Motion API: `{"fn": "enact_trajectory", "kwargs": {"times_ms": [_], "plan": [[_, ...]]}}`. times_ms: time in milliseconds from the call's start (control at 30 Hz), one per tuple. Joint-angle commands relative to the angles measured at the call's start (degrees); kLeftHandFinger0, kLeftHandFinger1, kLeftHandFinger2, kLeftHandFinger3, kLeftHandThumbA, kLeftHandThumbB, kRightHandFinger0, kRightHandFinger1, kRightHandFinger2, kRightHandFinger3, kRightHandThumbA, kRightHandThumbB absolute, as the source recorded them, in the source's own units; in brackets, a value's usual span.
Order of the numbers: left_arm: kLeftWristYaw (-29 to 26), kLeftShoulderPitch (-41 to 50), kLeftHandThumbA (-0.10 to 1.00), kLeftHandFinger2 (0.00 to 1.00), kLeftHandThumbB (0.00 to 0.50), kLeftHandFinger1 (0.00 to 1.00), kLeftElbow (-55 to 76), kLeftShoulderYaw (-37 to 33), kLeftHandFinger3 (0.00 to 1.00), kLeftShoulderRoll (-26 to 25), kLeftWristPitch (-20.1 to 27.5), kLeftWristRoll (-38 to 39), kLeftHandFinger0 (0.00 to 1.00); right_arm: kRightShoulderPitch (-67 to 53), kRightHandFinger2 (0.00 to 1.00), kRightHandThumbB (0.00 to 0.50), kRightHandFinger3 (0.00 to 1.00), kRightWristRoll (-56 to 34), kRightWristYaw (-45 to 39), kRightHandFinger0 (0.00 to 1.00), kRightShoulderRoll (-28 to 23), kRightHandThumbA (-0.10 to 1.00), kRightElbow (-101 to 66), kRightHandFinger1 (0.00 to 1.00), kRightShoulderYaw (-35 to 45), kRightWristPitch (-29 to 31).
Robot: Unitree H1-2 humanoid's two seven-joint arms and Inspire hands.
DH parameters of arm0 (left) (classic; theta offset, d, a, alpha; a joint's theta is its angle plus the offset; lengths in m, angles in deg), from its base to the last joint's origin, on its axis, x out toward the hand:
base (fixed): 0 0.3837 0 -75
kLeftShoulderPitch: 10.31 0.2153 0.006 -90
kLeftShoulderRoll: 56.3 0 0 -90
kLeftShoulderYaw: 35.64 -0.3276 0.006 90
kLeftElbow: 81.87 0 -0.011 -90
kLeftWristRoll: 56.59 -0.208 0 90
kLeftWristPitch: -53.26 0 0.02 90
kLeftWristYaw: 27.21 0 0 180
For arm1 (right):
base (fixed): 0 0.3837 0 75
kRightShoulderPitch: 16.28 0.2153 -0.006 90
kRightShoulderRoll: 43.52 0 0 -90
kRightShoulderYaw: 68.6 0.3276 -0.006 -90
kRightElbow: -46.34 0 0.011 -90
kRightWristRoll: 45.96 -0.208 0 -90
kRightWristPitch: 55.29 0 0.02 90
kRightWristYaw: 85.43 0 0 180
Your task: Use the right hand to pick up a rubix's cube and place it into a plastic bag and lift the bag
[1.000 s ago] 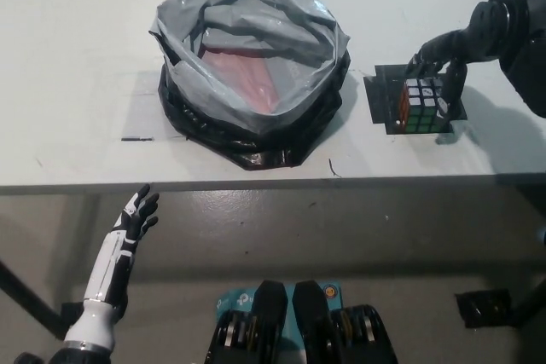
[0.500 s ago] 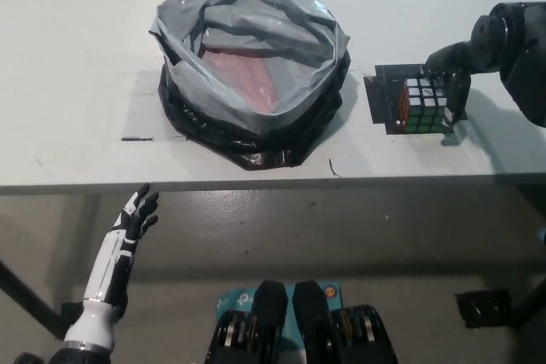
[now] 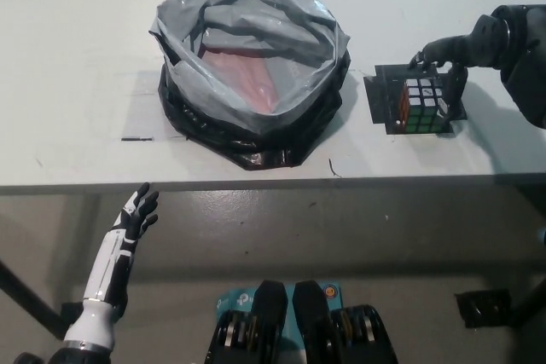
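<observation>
Our right hand (image 3: pixel 444 61) sits at the rubix's cube (image 3: pixel 421 104), fingers open beyond its far side, not clamped; the grip isn't made yet. Cube is on the black holder (image 3: pixel 380 95), right of the open plastic bag (image 3: pixel 252 66). We're in the grasp step; next comes closing firmly, lifting, carrying left over the bag. Left hand (image 3: pixel 136 210) idles off the table's near edge, fingers spread.

The black right hand (image 3: pixel 444 70) overlaps the far side of the Rubik's cube (image 3: pixel 421 104), not gripping it yet; its arm runs off the right edge. Grey folds of the plastic bag (image 3: pixel 252 66) conceal most of its pinkish interior.
</observation>
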Motion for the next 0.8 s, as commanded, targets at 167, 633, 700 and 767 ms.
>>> {"fn": "enact_trajectory", "kwargs": {"times_ms": [167, 633, 700, 767], "plan": [[0.3, -1.1, 1.00, 1.00, 0.210, 1.00, 2.1, 0.7, 1.00, -0.7, 1.9, 1.1, 1.00, 2.2, 1.00, 0.500, 1.00, 0.5, 4.4, 1.00, 0.5, 0.92, -0.2, 1.00, 1.8, 1.8], [0.7, -1.3, 1.00, 1.00, 0.203, 1.00, 2.1, 0.7, 1.00, -0.8, 1.8, 2.0, 1.00, 2.4, 1.00, 0.500, 1.00, 1.2, 5.8, 1.00, 2.1, 0.89, 2.8, 1.00, 1.8, 1.8], [0.8, -1.2, 1.00, 1.00, 0.208, 1.00, 2.1, 0.6, 1.00, -0.8, 1.8, 2.1, 1.00, 2.3, 1.00, 0.500, 1.00, 1.1, 5.8, 1.00, 2.4, 0.89, 3.2, 1.00, 1.9, 1.5], [0.7, -1.4, 1.00, 1.00, 0.210, 1.00, 2.2, 0.5, 1.00, -0.8, 1.8, 1.8, 1.00, 2.2, 1.00, 0.500, 1.00, 1.0, 6.0, 1.00, 2.5, 0.89, 3.5, 1.00, 2.0, 1.7]]}}
